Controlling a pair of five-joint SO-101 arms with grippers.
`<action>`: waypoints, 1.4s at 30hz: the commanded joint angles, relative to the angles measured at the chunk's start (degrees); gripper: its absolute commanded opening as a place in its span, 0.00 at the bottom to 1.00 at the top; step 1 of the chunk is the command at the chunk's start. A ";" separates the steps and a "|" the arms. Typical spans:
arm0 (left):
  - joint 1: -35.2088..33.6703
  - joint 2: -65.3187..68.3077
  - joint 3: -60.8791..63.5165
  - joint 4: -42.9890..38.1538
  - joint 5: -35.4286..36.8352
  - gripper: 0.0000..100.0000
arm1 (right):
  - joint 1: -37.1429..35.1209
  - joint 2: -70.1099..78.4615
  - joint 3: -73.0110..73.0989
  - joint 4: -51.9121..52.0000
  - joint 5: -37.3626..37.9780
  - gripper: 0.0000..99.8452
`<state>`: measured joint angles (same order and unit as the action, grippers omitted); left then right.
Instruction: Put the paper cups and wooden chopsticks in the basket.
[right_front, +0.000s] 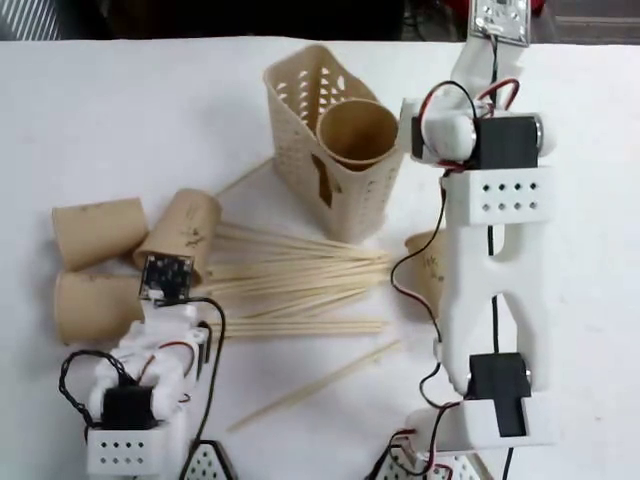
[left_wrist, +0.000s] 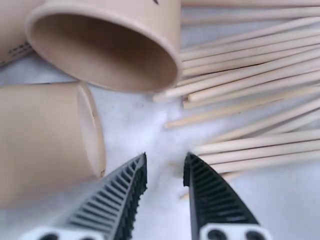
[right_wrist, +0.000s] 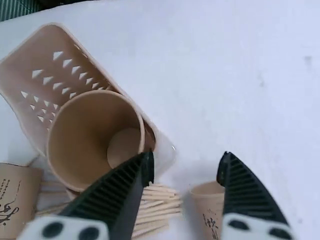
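Left gripper (left_wrist: 165, 162): jaws narrowly parted, empty. Wooden chopsticks (left_wrist: 250, 65) lie just beyond the tips, with a paper cup (left_wrist: 45, 135) beside one jaw. Cups are light and crushable, so pinch the rim wall gently. Right gripper (right_wrist: 187, 162): jaws wide, empty, apparently just short of the basket (right_wrist: 45, 85).

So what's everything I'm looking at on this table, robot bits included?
Table: one, white, under everything.
Basket: one, cream, standing at the middle back.
Cups: five, brown; three lying at the left (also), one in the basket, one beside the basket, partly behind the right arm.
Chopsticks: many, pale wood, fanned across the middle; one stray nearer the front.
Arms: two, white with black motors; left, right.
End effectors: two, black fingers, both open; left over cups and chopsticks, right near the basket.
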<state>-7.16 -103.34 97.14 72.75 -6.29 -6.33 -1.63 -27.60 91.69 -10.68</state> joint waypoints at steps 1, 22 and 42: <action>-0.48 0.13 0.00 0.26 -0.26 0.14 | 2.95 -0.22 -0.44 4.88 -0.35 0.21; -0.48 0.13 0.00 0.26 -0.26 0.14 | 11.38 -0.22 30.86 -15.34 -4.57 0.21; -0.48 0.13 0.00 0.26 -0.26 0.14 | 12.88 13.49 30.77 -17.10 -4.57 0.21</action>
<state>-7.16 -103.34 97.14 72.75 -6.29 5.01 12.26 3.87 75.16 -14.64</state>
